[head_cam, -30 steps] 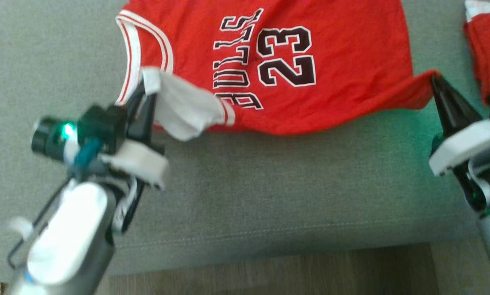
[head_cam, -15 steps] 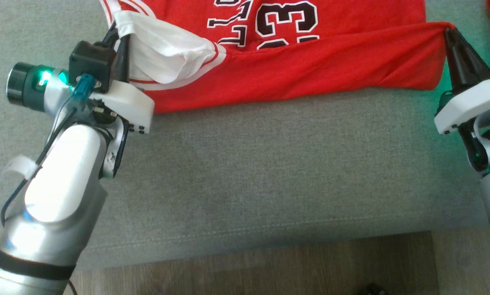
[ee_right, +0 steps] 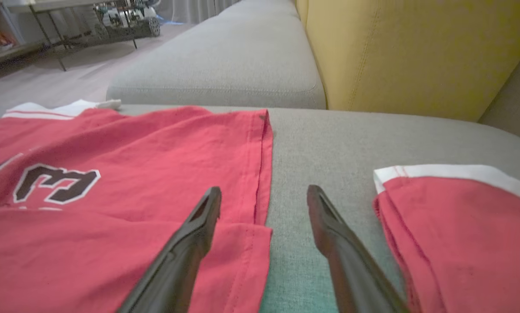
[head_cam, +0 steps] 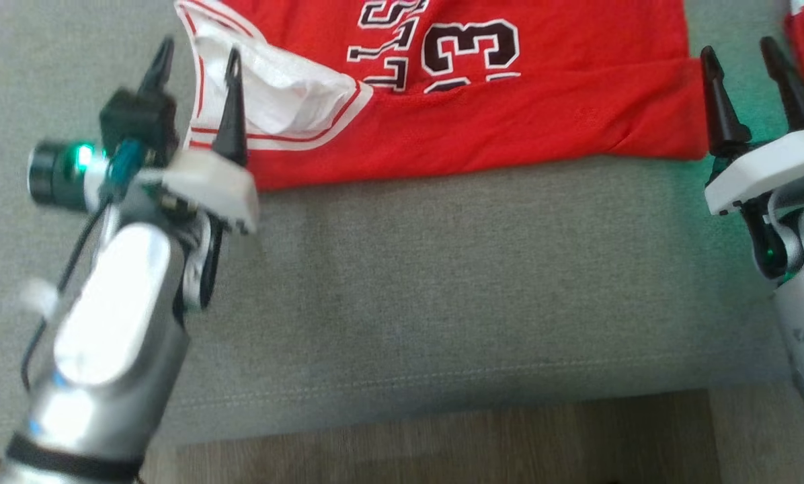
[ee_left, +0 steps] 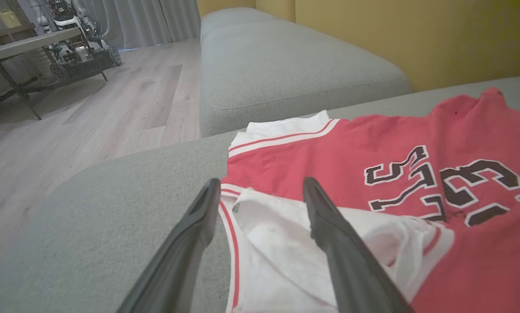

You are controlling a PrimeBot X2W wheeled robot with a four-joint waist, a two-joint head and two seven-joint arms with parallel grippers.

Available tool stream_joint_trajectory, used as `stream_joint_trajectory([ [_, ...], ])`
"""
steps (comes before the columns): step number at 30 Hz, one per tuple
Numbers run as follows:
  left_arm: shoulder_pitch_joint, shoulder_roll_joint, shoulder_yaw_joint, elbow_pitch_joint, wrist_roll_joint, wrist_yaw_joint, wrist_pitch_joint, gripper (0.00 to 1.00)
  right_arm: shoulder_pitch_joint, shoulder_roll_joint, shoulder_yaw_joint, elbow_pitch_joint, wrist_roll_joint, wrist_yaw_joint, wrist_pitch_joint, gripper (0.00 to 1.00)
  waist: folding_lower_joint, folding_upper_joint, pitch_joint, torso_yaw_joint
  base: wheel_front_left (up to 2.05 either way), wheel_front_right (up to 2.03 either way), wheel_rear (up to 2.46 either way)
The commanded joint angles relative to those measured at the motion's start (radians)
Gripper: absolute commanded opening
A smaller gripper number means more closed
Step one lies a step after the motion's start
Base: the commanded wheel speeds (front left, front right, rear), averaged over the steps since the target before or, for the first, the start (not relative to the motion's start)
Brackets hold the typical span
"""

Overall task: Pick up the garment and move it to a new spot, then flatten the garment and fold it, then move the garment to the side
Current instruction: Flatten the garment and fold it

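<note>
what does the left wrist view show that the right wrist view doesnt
Left wrist view: the left gripper, open, over the jersey's turned-up white lining, plus a wooden floor. Right wrist view: the right gripper, open, at the jersey's hem corner, beside a second red garment. Both: the red jersey, the grey sofa, the yellow backrest.

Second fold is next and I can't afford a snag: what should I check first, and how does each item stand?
1. The left tool open, holding nothing: ok.
2. The right tool open, holding nothing: ok.
3. Near edge of the jersey folded over on the sofa cushion: ok.
4. Fold lying flat at its left corner: not ok, the white lining flap is bunched.
5. Clearance between the right tool and the second red garment: cannot tell, it lies close beside.
</note>
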Motion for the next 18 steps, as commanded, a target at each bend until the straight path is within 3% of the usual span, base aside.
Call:
stream_joint_trajectory([
  [1, 0.049, 0.028, 0.05, -0.054, -0.018, 0.016, -0.021, 1.0, 0.045, 0.012, -0.002, -0.039, 0.009, 0.0, -0.019, 1.0, -0.0001, 0.0, -0.03, -0.008, 0.0, 0.0, 0.0],
  [10, 0.273, 0.021, 0.068, -0.115, -0.092, 0.05, -0.03, 1.0, 0.172, 0.058, -0.024, -0.106, 0.031, 0.0, -0.03, 1.0, -0.0001, 0.0, -0.08, -0.026, 0.0, 0.0, 0.0],
  [18, 0.248, 0.004, 0.105, 0.044, -0.16, 0.018, -0.073, 1.0, 0.19, 0.069, -0.023, -0.11, 0.047, 0.0, 0.01, 1.0, -0.0001, 0.0, -0.063, -0.038, 0.0, 0.0, 0.0],
])
